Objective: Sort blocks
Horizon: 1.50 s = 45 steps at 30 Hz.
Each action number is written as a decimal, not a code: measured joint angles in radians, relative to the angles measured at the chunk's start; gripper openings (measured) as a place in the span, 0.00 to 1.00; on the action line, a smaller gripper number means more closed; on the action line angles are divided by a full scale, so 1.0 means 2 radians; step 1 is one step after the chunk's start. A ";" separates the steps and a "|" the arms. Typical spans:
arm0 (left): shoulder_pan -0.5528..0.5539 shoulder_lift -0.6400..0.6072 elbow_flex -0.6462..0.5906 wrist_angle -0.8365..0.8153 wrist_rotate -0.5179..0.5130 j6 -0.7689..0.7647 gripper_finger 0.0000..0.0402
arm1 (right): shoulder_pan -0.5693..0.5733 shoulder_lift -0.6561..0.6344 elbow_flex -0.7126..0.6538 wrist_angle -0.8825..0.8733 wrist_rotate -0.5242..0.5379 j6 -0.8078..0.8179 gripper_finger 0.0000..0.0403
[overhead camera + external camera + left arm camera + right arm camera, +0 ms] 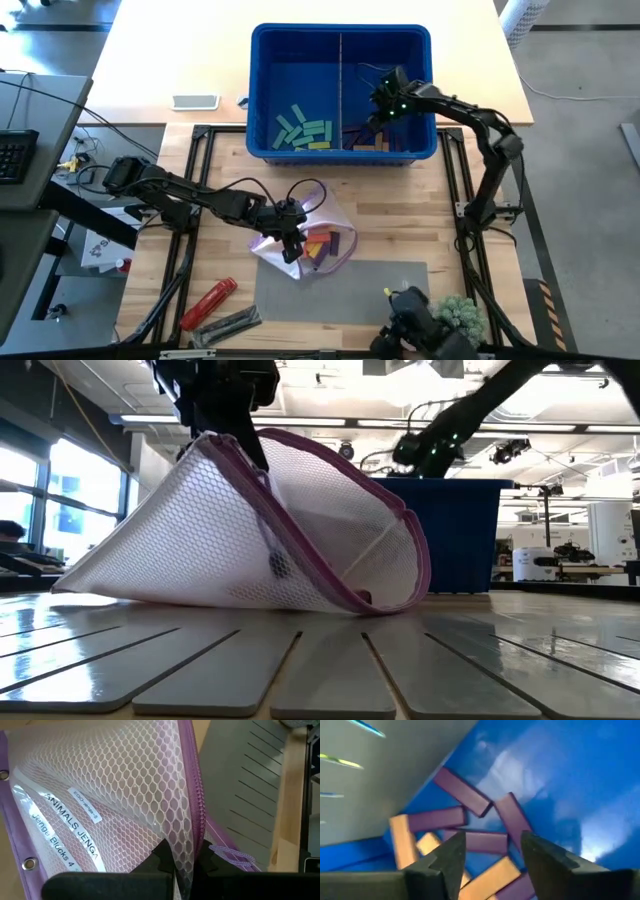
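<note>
Over the right compartment of the blue bin [262,90], at the far side of the surface [400,215], the right gripper [381,112] hangs with its fingers [449,857] apart and nothing between them. Beneath it, in the right wrist view, purple blocks [461,791] and tan blocks [403,841] lie in a loose pile on the bin floor beside the grey divider [340,85]. Left of that divider, teal and lime blocks [303,132] lie scattered in the other compartment.

Nearer, at the middle of the surface, the left gripper [291,240] is clamped shut on the purple zipper edge of a white mesh pouch [300,262], holding that edge lifted so the pouch stands up like a tent in the low view. A few more blocks [322,248], purple, orange and yellow, lie in the pouch's open mouth, at the far edge of a flat grey mat [340,295]. Printed labels [70,822] on the pouch mention Jenga blocks.

At the near left of the surface lie a red cylindrical tool [208,302] and a dark grey object [228,324] just beside it. A green fuzzy object [462,314] sits at the near right.
</note>
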 joint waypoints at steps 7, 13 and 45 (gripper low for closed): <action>0.000 0.000 0.000 -0.002 0.004 0.000 0.00 | 0.015 0.082 0.061 -0.044 0.045 -0.082 0.46; 0.000 0.000 0.000 -0.002 0.007 -0.004 0.00 | 0.015 0.131 0.109 -0.057 0.074 -0.081 0.46; 0.001 0.000 0.000 -0.002 0.008 0.006 0.00 | 0.030 0.173 0.117 -0.057 0.181 -0.081 0.22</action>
